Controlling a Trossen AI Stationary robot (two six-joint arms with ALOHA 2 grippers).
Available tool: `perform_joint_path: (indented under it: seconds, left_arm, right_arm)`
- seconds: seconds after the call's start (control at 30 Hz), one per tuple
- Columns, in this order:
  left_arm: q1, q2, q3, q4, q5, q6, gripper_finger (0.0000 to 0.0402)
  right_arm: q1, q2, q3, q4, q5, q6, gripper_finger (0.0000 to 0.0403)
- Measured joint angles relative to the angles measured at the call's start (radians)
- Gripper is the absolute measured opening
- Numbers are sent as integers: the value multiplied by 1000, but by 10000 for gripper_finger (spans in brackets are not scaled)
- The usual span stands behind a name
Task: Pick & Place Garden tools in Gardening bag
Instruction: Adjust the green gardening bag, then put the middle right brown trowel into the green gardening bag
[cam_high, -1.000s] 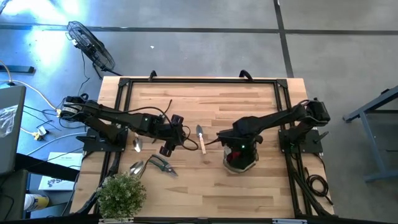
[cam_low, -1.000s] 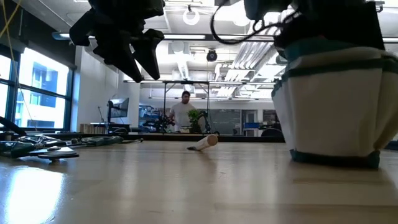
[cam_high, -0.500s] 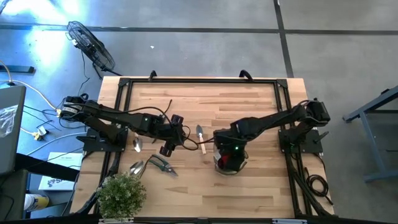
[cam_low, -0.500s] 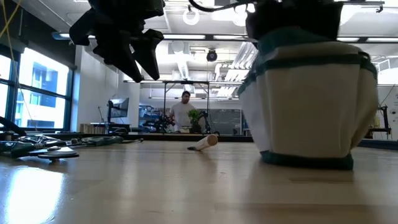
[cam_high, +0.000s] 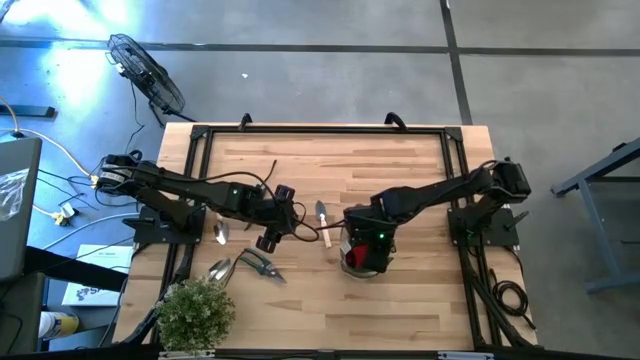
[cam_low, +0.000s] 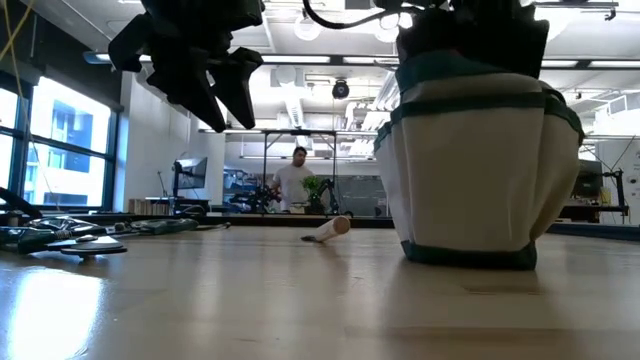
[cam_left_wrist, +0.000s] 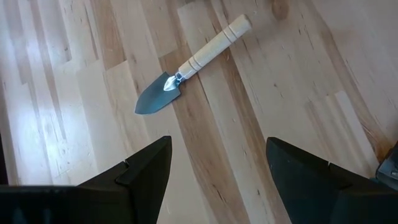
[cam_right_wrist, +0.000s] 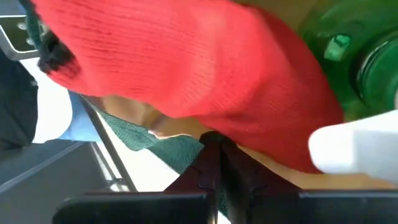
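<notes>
The cream-and-green gardening bag (cam_high: 366, 262) stands on the table right of centre, and it also shows in the low view (cam_low: 480, 170). Inside it are a red piece (cam_right_wrist: 186, 68) and a green spray bottle (cam_right_wrist: 351, 43). My right gripper (cam_high: 358, 238) is shut on the bag's rim. A wooden-handled trowel (cam_high: 322, 222) lies flat on the table between the two arms. My left gripper (cam_high: 285, 215) hangs open and empty above the table just left of the trowel (cam_left_wrist: 193, 59). My right gripper pinches the bag's rim (cam_right_wrist: 186, 152) between its two shut fingers, coming from above and from the table's right side. The bag stands upright with its bottom (cam_low: 470, 256) on the table.
Two silver scoops (cam_high: 220, 232) (cam_high: 220, 268) and green-handled pruners (cam_high: 262, 265) lie at the table's left. A bushy potted plant (cam_high: 195, 312) stands at the near left corner. A person (cam_low: 296, 180) stands far off in the room behind.
My right gripper has gone toward the table's left edge, and the bag has slid upright along the table with it, closer to the trowel.
</notes>
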Motion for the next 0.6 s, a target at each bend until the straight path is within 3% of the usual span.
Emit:
perform_joint_path:
  seconds: [0.23,0.43,0.6]
  left_arm:
    - [0,0,0,0,0,3,253]
    - [0,0,0,0,0,3,253]
    - [0,0,0,0,0,3,253]
  right_arm:
    - [0,-1,0,24,-65,-15,3]
    - [-14,-17,0,75,-205,-38,3]
    - [-26,-69,0,120,-219,-68,3]
